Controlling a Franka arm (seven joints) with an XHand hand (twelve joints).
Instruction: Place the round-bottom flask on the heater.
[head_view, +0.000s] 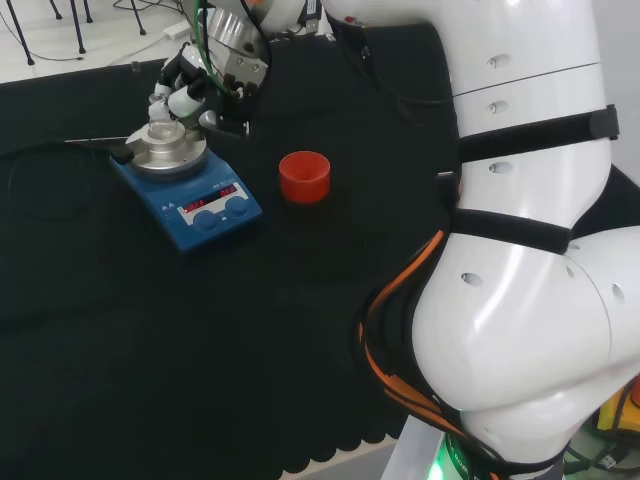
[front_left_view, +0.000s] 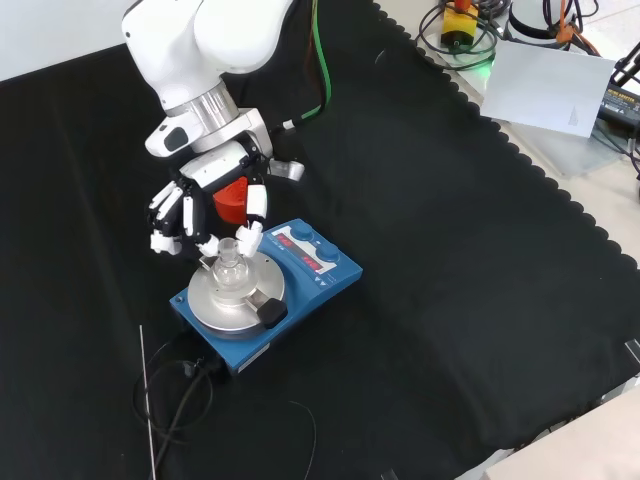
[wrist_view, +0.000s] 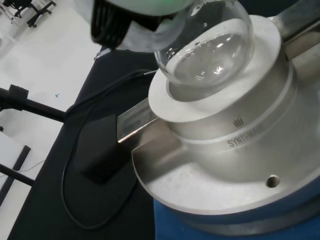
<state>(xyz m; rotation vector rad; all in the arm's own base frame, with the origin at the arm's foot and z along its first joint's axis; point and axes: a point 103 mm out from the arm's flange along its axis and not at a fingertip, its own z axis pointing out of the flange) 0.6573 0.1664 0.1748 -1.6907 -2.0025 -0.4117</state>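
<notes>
Round-bottom flask (front_left_view: 231, 266) seated in metal heating block (wrist_view: 235, 130) atop blue heater (front_left_view: 300, 285) — clear bulb down in block's recess, neck up. Hand (front_left_view: 205, 205) above it, fingers curled round flask neck, fingertips (front_left_view: 247, 238) touching glass. Red ribbed stand (head_view: 304, 176) just right of heater in head view — apart from it.

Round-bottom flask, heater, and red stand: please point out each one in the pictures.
Round-bottom flask (wrist_view: 205, 55), wrist view, on its clear glass bulb.
Heater (front_left_view: 322, 283), front view, on the blue body beside the metal block.
Red stand (head_view: 304, 176), head view, on its ribbed side wall.
</notes>
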